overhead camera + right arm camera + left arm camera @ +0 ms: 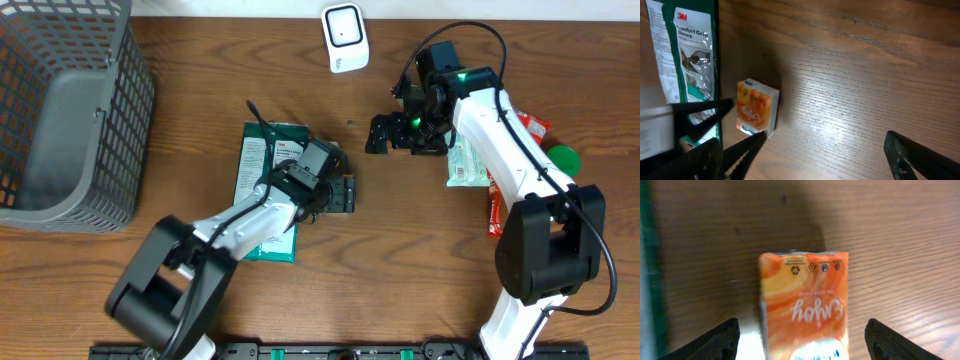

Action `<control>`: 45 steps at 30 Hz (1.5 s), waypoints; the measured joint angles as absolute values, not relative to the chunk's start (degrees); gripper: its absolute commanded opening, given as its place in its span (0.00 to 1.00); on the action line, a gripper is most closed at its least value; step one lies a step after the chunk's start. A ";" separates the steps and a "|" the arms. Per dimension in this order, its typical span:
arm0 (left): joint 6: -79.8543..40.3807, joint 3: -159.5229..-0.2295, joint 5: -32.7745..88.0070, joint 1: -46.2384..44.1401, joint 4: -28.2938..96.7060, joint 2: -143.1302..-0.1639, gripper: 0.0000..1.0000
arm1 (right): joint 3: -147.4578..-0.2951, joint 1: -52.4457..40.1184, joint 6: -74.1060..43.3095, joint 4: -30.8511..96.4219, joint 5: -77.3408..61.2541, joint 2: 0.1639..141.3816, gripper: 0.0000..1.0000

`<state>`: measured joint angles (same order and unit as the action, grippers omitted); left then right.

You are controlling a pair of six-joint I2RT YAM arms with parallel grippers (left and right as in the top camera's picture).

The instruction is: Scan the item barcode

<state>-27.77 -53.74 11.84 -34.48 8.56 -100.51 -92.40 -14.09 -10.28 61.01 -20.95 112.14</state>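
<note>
Shows small orange pack [804,305] with white curly lettering, on the wooden bench [900,240] beside green glove packet [690,60]. Sits between spread fingers of left hand [805,347], touching neither. Cut off at lower end, small print blurred. With right hand [825,135] spread wide, empty

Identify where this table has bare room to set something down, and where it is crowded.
Bare wood lies between the basket and the glove packet, and at the front between the left arm and the right arm. Crowded: the right side, where packets lie under that arm, and around the orange box under the left gripper.
</note>
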 measured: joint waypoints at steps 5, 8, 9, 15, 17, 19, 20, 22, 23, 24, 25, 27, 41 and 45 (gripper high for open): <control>-26.92 -54.17 11.38 -29.12 13.96 -88.66 0.49 | -92.40 -14.33 -10.50 60.97 -21.28 112.14 0.70; -26.50 -54.59 10.98 -22.26 19.68 -81.80 0.20 | -92.38 -15.73 -10.68 60.12 -22.33 112.14 0.11; -26.17 -54.65 10.28 -18.33 22.11 -79.18 0.21 | -92.38 -17.34 -11.38 59.70 -22.79 112.14 0.01; -20.95 -54.89 9.93 -6.70 29.23 -77.62 0.68 | -90.74 -27.57 -18.65 56.80 -18.59 112.14 0.01; -19.84 -54.89 9.89 -4.62 29.76 -77.62 0.72 | -88.82 -30.98 -21.17 54.02 -16.25 112.14 0.01; -19.27 -54.89 9.82 -3.40 30.04 -77.62 0.73 | -86.43 -34.15 -23.90 51.00 -13.43 112.14 0.01; -19.07 -54.89 9.87 -3.16 30.02 -77.62 0.73 | -85.54 -35.18 -25.06 50.04 -12.34 112.14 0.01; -18.96 -54.89 9.89 -2.98 30.04 -77.62 0.74 | -83.46 -37.34 -27.92 48.45 -9.13 112.14 0.01; -18.96 -54.89 9.89 -2.98 30.04 -77.62 0.75 | -82.48 -38.04 -29.26 48.05 -7.44 112.14 0.01; -18.94 -54.89 9.89 -2.98 30.06 -77.62 0.77 | -81.84 -38.41 -30.04 47.97 -6.22 112.14 0.01; -18.81 -54.89 9.91 -3.01 30.06 -77.62 0.79 | -81.12 -38.65 -30.96 47.97 -4.84 112.14 0.01; -18.55 -54.89 9.89 -2.98 30.24 -77.62 0.79 | -79.90 -38.76 -32.34 47.94 -2.44 112.14 0.01; -18.13 -54.89 9.91 -2.98 30.28 -77.62 0.81 | -75.33 -35.73 -35.05 46.46 5.41 112.14 0.01; -18.13 -54.89 9.91 -2.98 30.30 -77.62 0.81 | -75.29 -33.87 -35.42 45.95 5.23 112.14 0.01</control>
